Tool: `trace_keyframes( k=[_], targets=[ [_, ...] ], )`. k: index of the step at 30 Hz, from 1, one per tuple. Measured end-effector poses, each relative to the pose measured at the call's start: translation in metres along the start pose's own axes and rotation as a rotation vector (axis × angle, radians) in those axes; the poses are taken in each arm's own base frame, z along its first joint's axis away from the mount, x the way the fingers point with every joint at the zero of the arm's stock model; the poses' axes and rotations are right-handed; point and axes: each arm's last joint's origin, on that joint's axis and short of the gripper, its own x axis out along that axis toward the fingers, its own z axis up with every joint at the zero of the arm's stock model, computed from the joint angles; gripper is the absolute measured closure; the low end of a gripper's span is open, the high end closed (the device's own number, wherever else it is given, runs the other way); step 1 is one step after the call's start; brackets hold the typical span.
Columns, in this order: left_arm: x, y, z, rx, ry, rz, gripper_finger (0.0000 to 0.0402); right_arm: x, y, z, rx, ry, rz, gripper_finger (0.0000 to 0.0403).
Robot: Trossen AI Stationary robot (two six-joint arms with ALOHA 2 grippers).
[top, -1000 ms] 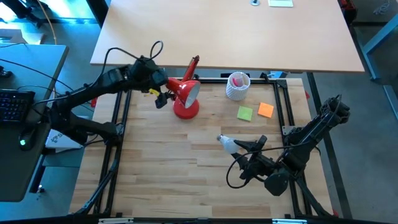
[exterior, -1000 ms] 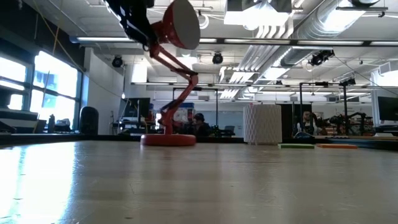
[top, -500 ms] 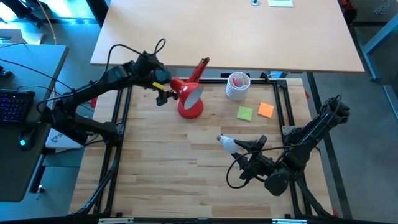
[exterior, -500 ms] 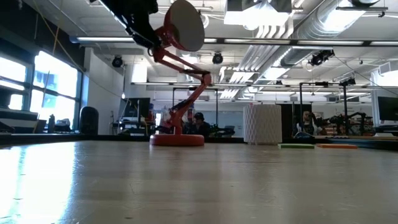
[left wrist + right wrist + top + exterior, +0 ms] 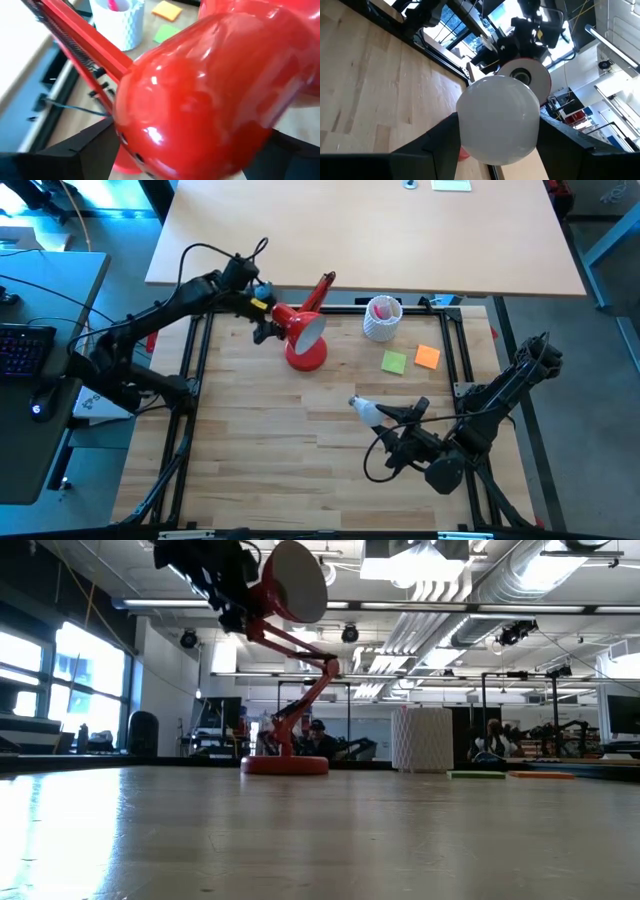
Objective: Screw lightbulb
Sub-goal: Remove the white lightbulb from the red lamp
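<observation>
A red desk lamp stands with its round base [image 5: 305, 357] on the wooden table, far centre. Its shade [image 5: 300, 326] is raised, and the open mouth [image 5: 524, 75] faces the bulb. My left gripper [image 5: 270, 323] is shut on the shade, high in the low view [image 5: 228, 585]. My right gripper [image 5: 392, 415] at the near right is shut on the white lightbulb [image 5: 366, 412]. The bulb's grey screw base [image 5: 353, 402] points toward the lamp. My left gripper pinches the shade's rounded back [image 5: 200, 100] between its two fingers [image 5: 75, 150], one on each side. It comes from the table's left, slanting down. The shade is held up in the air and the lamp's base rests on the table. My right gripper pinches the bulb's white glass globe [image 5: 497, 120] between its two fingers [image 5: 427, 145], one on each side. The fingers come about level from the table's right. The screw base points away from the gripper, hidden behind the globe in the right wrist view.
A white perforated cup [image 5: 382, 317] stands at the far edge, right of the lamp. A green note [image 5: 394, 362] and an orange note [image 5: 427, 357] lie nearby. A black frame rail [image 5: 470, 370] borders the table. Bare wood lies between lamp and bulb.
My left gripper has gone toward the table's far edge and a little right, still shut on the shade. The lamp's base has slid a little right along the table and its jointed arm has tipped rightward. The shade stays raised.
</observation>
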Motion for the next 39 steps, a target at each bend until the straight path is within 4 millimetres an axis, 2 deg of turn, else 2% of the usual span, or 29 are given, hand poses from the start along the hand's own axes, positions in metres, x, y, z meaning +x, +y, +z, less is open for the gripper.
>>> trace_keyframes(
  k=[6, 17, 27, 33, 36, 39],
  targets=[
    [0.002, 0.014, -0.003, -0.030, -0.035, -0.057, 0.0059, 0.000, 0.000, 0.000, 0.009, 0.000, 0.000, 0.0181],
    [-0.026, 0.010, 0.002, 0.010, -0.161, -0.115, 0.0059, 0.000, 0.000, 0.000, 0.022, 0.000, 0.000, 0.0181],
    [-0.045, 0.029, -0.002, -0.016, -0.267, -0.160, 0.0059, 0.000, 0.000, 0.000, 0.026, -0.001, 0.001, 0.0181],
    [-0.066, 0.031, -0.008, -0.034, -0.294, -0.123, 0.0059, -0.008, 0.002, 0.000, 0.042, -0.016, 0.011, 0.0181],
    [-0.080, 0.025, -0.012, -0.039, -0.290, -0.091, 0.0061, -0.014, 0.004, -0.009, 0.070, -0.001, 0.034, 0.0181],
    [-0.093, 0.013, -0.018, -0.067, -0.249, -0.033, 0.0063, -0.020, 0.000, -0.028, 0.182, 0.049, 0.046, 0.0181]
  ],
)
